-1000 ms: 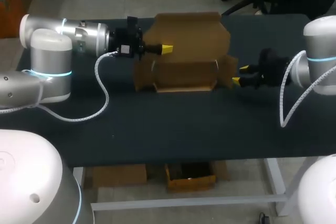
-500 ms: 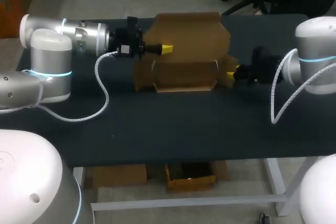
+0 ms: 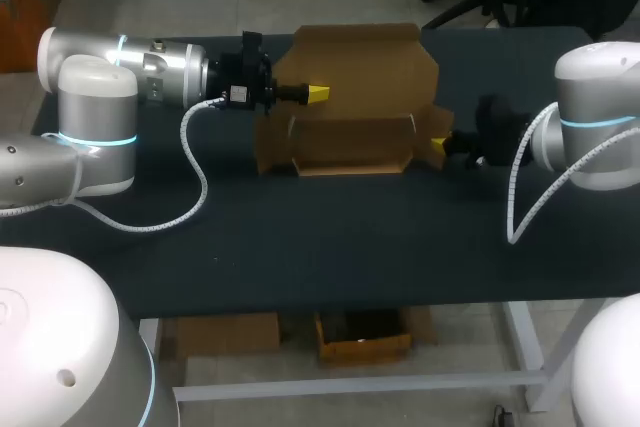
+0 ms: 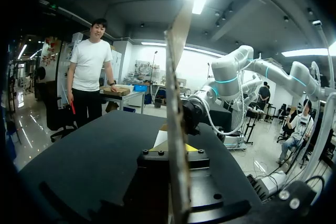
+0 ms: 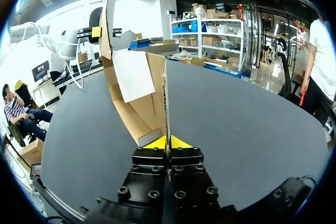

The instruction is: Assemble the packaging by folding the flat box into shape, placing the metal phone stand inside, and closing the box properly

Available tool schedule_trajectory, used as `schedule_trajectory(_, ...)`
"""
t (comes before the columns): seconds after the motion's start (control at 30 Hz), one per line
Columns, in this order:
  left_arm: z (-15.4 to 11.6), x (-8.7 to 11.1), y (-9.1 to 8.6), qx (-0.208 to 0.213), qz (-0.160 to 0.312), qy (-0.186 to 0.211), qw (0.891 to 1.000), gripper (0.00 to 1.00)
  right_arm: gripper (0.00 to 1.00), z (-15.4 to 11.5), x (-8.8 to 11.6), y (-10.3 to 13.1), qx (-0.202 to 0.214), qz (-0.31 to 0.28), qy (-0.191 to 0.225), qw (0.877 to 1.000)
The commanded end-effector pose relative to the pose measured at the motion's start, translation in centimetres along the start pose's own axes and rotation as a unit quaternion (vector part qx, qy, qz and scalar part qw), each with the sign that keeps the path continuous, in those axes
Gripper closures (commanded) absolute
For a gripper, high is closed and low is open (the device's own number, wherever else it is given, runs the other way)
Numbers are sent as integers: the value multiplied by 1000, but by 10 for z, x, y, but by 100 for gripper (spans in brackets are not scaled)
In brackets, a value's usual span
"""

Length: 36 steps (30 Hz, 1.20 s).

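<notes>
Head view: a brown cardboard box (image 3: pixel 350 142) sits partly folded toward the far side of a dark table (image 3: pixel 300 247). Its tall lid panel (image 3: pixel 360 57) stands upright behind a shallow tray. The left gripper (image 3: pixel 314 94), coming in from the left, is clenched on the lid panel's left edge. In the left wrist view the cardboard runs edge-on between its two yellow tips.

The right gripper (image 3: pixel 441 146) is what has changed. A second ago it hung just off the box's right end with its yellow tips parted. Since then it has slid in toward the box, and it now pinches the right side flap (image 3: pixel 432 127). The right wrist view confirms this: both yellow tips press together on the flap's thin edge. Just ahead of them, a white sheet (image 5: pixel 134 74) lies against the outside wall of the box. The left arm and the box have not moved.

The box now seems to be held at two points, with the lid steadied on one side and the flap gripped on the other. The likely next step is folding that flap inward to form the end wall. The task looks early: the box is open and not fully shaped, and the metal phone stand is not visible in any view.
</notes>
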<state>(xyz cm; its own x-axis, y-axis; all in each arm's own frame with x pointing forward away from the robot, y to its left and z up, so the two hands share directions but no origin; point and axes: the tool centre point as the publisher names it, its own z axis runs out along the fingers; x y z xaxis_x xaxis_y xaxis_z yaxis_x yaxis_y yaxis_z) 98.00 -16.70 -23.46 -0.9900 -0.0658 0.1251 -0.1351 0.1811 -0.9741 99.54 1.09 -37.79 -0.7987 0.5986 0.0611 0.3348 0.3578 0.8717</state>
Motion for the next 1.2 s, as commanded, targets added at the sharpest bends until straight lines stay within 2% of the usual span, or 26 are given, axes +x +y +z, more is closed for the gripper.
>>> schedule_trajectory(0.03, 0, -2, 4, -1, 0, 2, 1000, 100, 100, 0, 8, -2, -5, 2, -11, 1000)
schedule_trajectory(1.07, 0, -2, 4, -1, 0, 2, 1000, 100, 100, 2, 32, -10, -13, 51, -82, 995)
schedule_trajectory(1.2, 0, -2, 4, -1, 0, 2, 1000, 100, 96, 3, 36, -9, -14, 56, -89, 994)
